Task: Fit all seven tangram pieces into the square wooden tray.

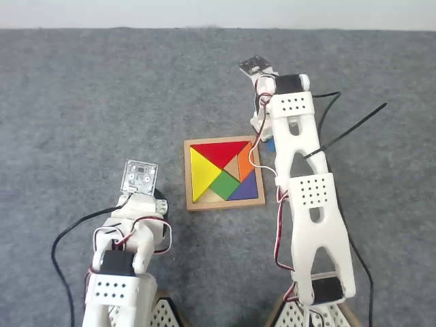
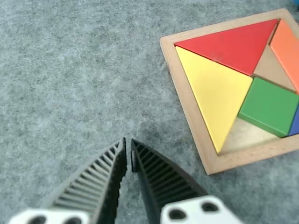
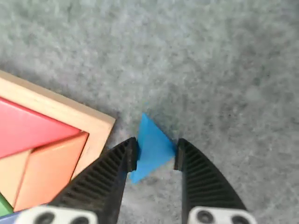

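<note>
Tray [image 1: 187, 174] on grey counter [image 1: 82, 102], two gaps showing bare wood. Right jaws pinch blue triangle [image 3: 152, 142] just outside tray corner. Left jaws closed, empty, near tray's opposite side.

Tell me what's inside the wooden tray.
Red triangle, yellow triangle, green square, orange piece and purple piece, with two bare gaps. A cable hides part of the orange piece; the blue triangle is outside, in the right gripper.
</note>
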Tool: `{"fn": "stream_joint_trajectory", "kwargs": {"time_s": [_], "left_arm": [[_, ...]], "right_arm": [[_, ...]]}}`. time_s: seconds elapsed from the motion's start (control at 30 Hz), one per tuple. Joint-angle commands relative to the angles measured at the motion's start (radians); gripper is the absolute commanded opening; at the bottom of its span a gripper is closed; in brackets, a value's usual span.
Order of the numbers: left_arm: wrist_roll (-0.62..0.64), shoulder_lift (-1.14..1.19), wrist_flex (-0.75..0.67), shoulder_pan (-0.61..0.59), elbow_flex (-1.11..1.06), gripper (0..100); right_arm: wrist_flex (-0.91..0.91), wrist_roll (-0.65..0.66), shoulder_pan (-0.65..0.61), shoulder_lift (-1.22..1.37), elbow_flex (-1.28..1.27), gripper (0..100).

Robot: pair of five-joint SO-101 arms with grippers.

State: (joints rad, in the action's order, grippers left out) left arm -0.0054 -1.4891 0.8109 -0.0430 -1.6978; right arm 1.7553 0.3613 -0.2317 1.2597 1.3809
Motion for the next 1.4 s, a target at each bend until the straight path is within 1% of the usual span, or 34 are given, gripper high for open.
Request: {"fn": "stream_joint_trajectory", "kwargs": {"time_s": [0.0, 0.1, 0.27, 0.4, 0.6, 0.9, 1.03, 1.17, 1.37], "left_arm": [[0.006, -0.012, 0.005, -0.005, 0.008, 2], [0.006, -0.012, 0.005, -0.005, 0.008, 2], [0.006, -0.012, 0.005, -0.005, 0.008, 2], [0.006, -0.012, 0.005, -0.005, 0.008, 2], [0.006, -0.012, 0.005, -0.005, 0.008, 2], [0.006, -0.012, 0.005, -0.005, 0.008, 2], [0.006, -0.012, 0.005, -0.005, 0.008, 2], [0.006, -0.012, 0.005, -0.005, 0.008, 2], [0.006, -0.012, 0.005, -0.005, 0.008, 2]], "right_arm": [[0.041, 0.023, 0.007, -0.065, -0.046, 20.2], [0.039, 0.023, 0.008, -0.065, -0.072, 22.6], [0.036, 0.025, 0.044, -0.065, -0.095, 22.7], [0.015, 0.049, 0.042, -0.059, -0.104, 22.5], [0.021, 0.043, 0.039, -0.019, -0.077, 12.1], [0.042, 0.009, 0.038, -0.038, 0.054, 11.2], [0.045, 0.011, 0.024, -0.085, 0.048, 11.1], [0.047, 0.011, 0.012, -0.168, -0.049, 11.1], [0.045, 0.014, -0.039, -0.453, -0.411, 11.1]]}}
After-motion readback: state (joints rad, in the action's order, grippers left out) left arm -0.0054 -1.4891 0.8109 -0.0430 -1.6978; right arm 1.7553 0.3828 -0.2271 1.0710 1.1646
